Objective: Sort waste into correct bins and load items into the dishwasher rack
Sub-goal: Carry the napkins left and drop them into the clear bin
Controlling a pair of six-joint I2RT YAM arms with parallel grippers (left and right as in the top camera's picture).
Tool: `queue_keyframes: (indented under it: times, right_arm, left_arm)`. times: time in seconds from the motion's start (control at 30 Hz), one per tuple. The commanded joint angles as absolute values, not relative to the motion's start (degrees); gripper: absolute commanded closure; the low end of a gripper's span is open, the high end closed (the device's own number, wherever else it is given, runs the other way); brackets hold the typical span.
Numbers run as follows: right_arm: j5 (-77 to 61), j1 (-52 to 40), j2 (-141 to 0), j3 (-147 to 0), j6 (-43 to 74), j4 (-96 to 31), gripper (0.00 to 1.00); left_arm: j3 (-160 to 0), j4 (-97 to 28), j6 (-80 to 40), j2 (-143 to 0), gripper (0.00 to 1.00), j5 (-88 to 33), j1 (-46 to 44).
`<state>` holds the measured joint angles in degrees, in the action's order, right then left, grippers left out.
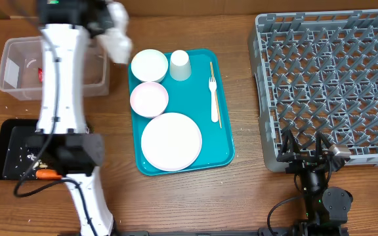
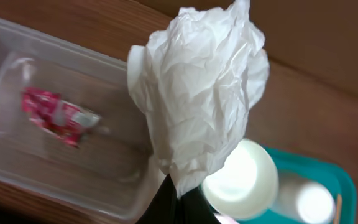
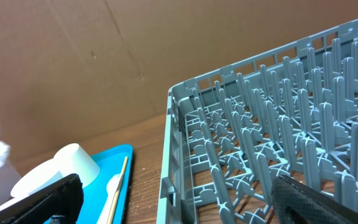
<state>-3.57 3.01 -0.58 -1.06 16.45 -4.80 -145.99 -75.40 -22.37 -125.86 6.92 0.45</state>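
The right gripper's (image 3: 176, 190) black fingers stand wide apart. A large grey plastic lattice rack (image 3: 278, 124) fills the space ahead and right. A small white cup (image 3: 73, 163) sits on a flat teal tray (image 3: 120, 154) beside the left finger.

The left arm (image 1: 61, 85) has long white shells joined by bulky black housings, and a thin black cable (image 1: 56, 78) runs along its side. The right arm (image 1: 317, 190) is black with a white shell, and its tool (image 1: 305, 149) has two dark, matte fingers (image 3: 319, 199).

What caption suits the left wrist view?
Left gripper holds crumpled white napkin by clear tub containing a red foil wrapper.
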Motion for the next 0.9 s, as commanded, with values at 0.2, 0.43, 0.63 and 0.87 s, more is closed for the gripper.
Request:
queue_keyframes:
  times: [0.2, 0.43, 0.63, 0.87]
  right_arm:
    - [-2.9, 3.4, -0.2, -0.5, 16.3, -4.6, 0.0]
    - [-2.9, 3.4, -0.2, -0.5, 16.3, -4.6, 0.0]
    - [-2.9, 3.4, -0.2, -0.5, 16.3, -4.6, 0.0]
    - [-2.9, 3.4, -0.2, -0.5, 16.3, -4.6, 0.0]
  left_arm:
    - [-145.8, -76.6, -24.1, -126.0, 0.96, -1.0, 15.7]
    - [-136.5, -74.8, -24.3, -126.0, 0.76, -1.1, 18.6]
    - [-130.6, -71.5, -24.3, -126.0, 0.0, -1.2, 18.6]
    - [-132.5, -73.1, -21.6, -125.9, 0.03, -11.7, 18.6]
